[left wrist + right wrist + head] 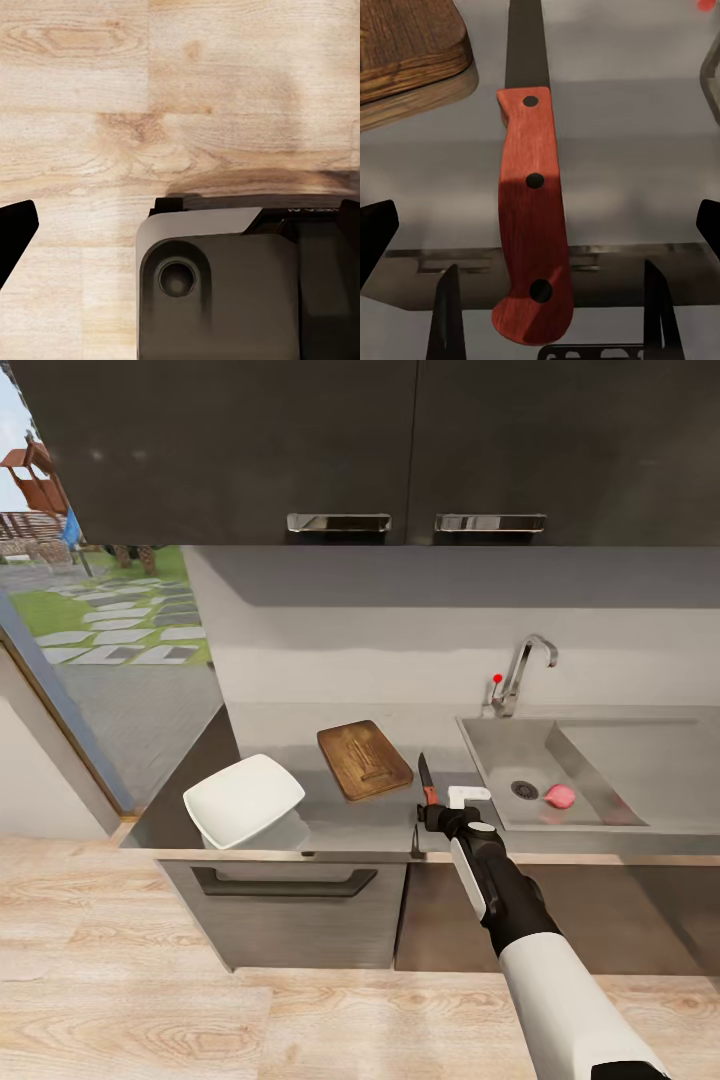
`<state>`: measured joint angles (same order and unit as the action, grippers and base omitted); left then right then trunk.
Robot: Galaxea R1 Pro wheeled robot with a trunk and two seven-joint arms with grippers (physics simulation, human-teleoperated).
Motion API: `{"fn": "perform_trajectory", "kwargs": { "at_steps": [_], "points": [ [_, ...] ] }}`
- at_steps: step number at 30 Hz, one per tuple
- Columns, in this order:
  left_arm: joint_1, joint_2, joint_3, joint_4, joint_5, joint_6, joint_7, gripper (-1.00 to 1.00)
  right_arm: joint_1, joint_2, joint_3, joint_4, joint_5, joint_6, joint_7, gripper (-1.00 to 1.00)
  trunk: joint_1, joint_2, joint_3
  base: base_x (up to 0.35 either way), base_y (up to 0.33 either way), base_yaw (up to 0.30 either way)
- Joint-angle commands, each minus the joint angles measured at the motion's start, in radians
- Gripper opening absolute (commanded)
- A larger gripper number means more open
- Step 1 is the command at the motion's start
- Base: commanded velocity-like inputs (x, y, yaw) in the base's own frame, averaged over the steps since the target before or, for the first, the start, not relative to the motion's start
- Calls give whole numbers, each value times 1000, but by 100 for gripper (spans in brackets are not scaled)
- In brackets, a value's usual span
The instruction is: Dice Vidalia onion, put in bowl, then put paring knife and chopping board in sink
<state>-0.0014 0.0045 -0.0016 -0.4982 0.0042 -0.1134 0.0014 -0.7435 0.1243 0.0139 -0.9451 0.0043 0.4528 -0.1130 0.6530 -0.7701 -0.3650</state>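
Observation:
The paring knife [427, 779] lies on the grey countertop [340, 820] between the chopping board [364, 758] and the sink [590, 745], blade pointing toward the wall. My right gripper [437, 816] is open at the knife's handle end. In the right wrist view its fingers [442, 315] stand on either side of the reddish handle [531, 217] without touching it. A pink onion [561, 796] rests in the basin beside the drain. The white bowl [244, 800] sits tilted at the counter's left front corner. My left gripper hangs over the wooden floor, both dark fingertips [15, 232] showing, spread wide.
A chrome tap [520, 670] with a red knob stands behind the sink. Dark wall cabinets [400, 450] hang overhead. A glass door [60, 660] is at the left. The robot's dark base [225, 285] sits under the left wrist.

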Motion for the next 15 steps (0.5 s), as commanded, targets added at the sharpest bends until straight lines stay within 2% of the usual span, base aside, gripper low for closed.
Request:
{"fn": "perform_trajectory", "kwargs": {
  "at_steps": [1,5,11,15],
  "points": [
    [0,0,0,0,0,-3,0,100,-1,0,1,-1,0,6,-4,100,0,-1,-1,0,0,0],
    [0,0,0,0,0,-3,0,100,-1,0,1,-1,0,6,-5,100,0,-1,-2,67,0,0],
    [0,0,0,0,0,-3,0,100,-1,0,1,-1,0,6,-5,100,0,-1,-6,193,0,0],
    [0,0,0,0,0,-3,0,100,-1,0,1,-1,0,6,-5,100,0,-1,-10,56,0,0]
  ]
}}
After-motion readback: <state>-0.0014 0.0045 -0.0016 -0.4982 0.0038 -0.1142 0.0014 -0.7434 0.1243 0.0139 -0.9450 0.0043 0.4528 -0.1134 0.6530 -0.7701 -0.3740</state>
